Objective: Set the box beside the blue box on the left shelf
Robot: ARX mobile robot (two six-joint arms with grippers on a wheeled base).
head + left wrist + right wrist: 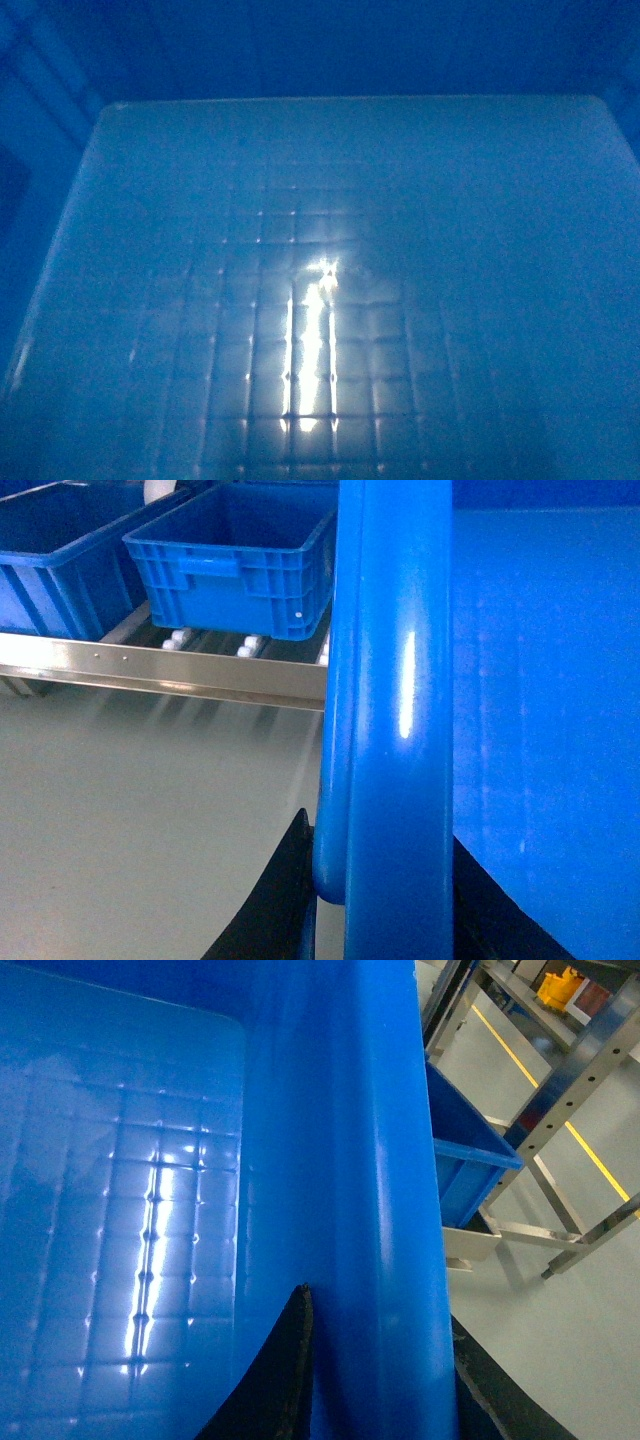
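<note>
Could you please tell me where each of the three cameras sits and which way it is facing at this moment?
Head: on the robot, slanting down into the box; no robot part shows.
Left wrist: along the box rim toward the left shelf and a blue crate; left claw grips the rim.
Right wrist: looks along the opposite rim; right claw grips it.
Head and right wrist share the grid floor.

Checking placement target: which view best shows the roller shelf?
Left wrist. It shows the shelf's metal rail, white rollers and blue crates already on it. Head sees only the carried box's floor and inner walls. Right wrist shows that box's wall and floor, and other racking with a blue crate.
</note>
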